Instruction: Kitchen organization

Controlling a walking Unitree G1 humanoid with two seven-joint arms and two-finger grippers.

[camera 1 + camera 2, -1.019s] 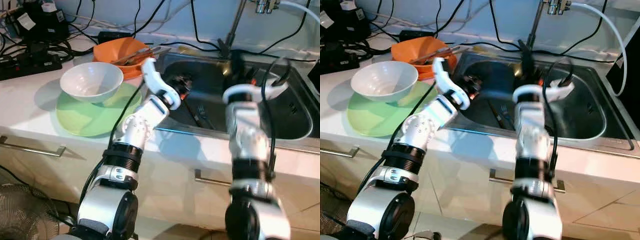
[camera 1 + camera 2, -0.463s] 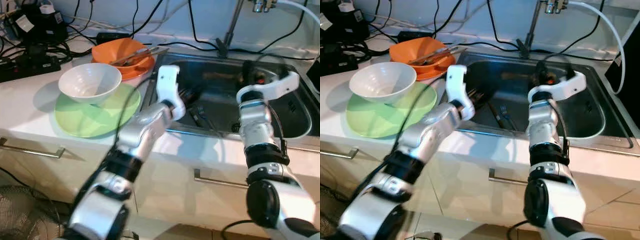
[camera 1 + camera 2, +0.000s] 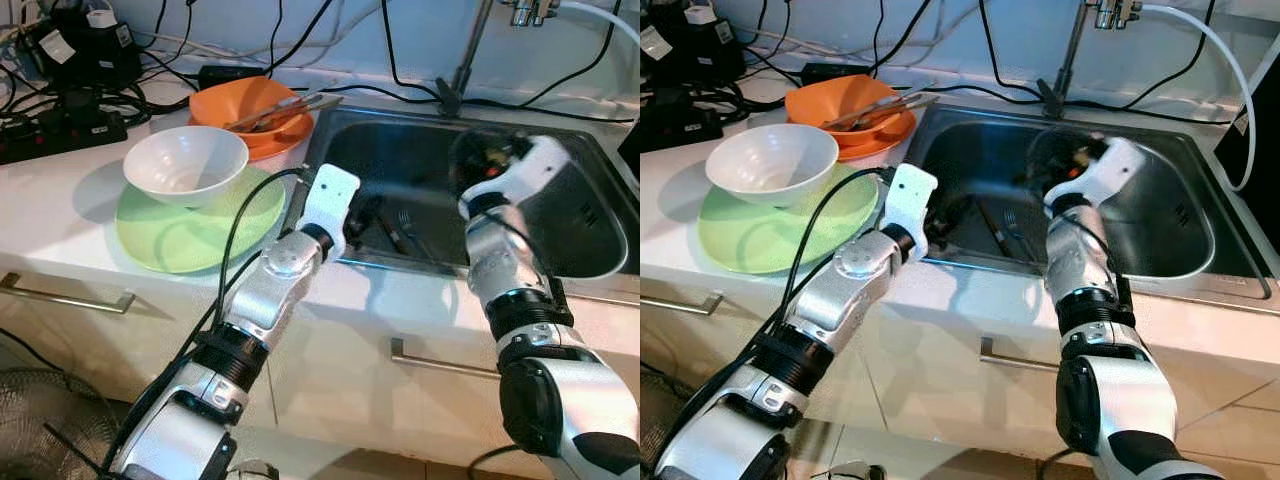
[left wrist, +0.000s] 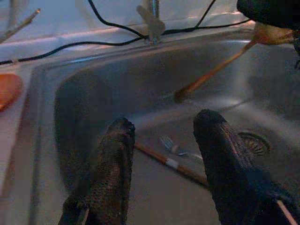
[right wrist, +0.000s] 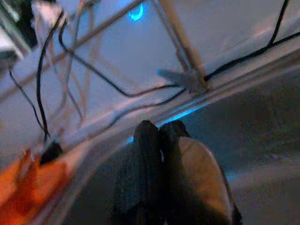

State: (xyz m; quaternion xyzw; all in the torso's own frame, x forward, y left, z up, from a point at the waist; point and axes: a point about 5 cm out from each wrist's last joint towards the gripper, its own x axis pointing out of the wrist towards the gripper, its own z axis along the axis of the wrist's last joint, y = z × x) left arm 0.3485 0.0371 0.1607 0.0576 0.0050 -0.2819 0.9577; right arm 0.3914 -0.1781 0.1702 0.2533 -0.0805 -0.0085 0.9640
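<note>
Nearest the camera, both silver arms reach over the front edge of the white countertop [image 3: 70, 220] into the steel sink [image 3: 590, 240]. The left gripper [image 4: 164, 154] hovers low over the near left part of the basin with its two black fingers spread wide and nothing between them. Just under and beyond those fingers, on the sink floor, lie a thin brown chopstick [image 4: 173, 164] with a pale band and a small metal fork [image 4: 171, 144], close together; the round drain [image 4: 253, 143] sits a little further along the floor.

The right gripper [image 5: 161, 140] is raised above the middle of the basin, its fingers pressed together on a wooden spoon [image 4: 213, 70]. The spoon is light brown, with a long slim handle and a pale, rounded bowl; the bowl end is pinched at the gripper, and the handle slopes down so that its tip nears the sink floor. The spoon hangs inside the sink, well clear of the counter.

To the left of the sink, on the countertop, a white bowl [image 3: 185, 165] stands upright on a flat light green plate [image 3: 180, 235]. Behind them an orange bowl [image 3: 250, 105] holds several utensils lying across it. Further back, a faucet [image 3: 462, 60] rises at the sink's rear rim, black cables trail along the pale wall, and a black power strip [image 3: 55, 130] lies at the far left corner.
</note>
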